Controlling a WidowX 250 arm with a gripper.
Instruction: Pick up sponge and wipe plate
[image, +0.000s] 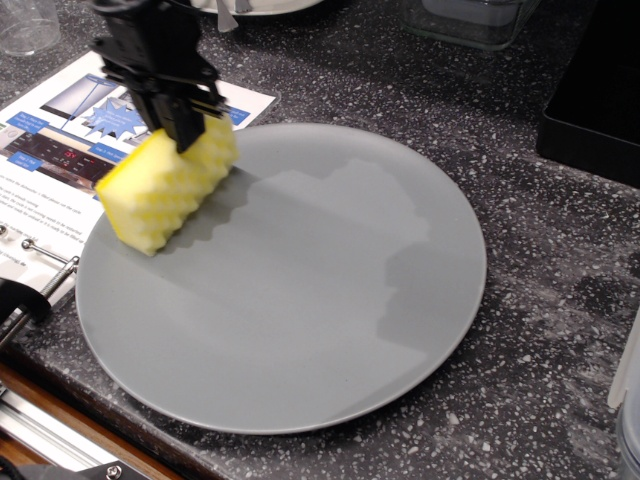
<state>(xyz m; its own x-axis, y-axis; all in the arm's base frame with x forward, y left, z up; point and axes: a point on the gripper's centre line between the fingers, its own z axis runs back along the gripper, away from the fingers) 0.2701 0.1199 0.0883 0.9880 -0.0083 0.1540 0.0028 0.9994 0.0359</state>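
Speckled dark stone makes up our desk (520, 330), with a printed sheet (60, 150) at the left. Our gripper (187, 128) is clamped on the upper end of the sponge (166, 187), which hangs over the left part of the plate (300, 300). We cannot tell whether its lower corner touches the surface. The sponge's long axis slants down toward the plate's left rim. Most of the plate lies to the right and toward the near edge, so we judge the wipe must go down first, then across that way.
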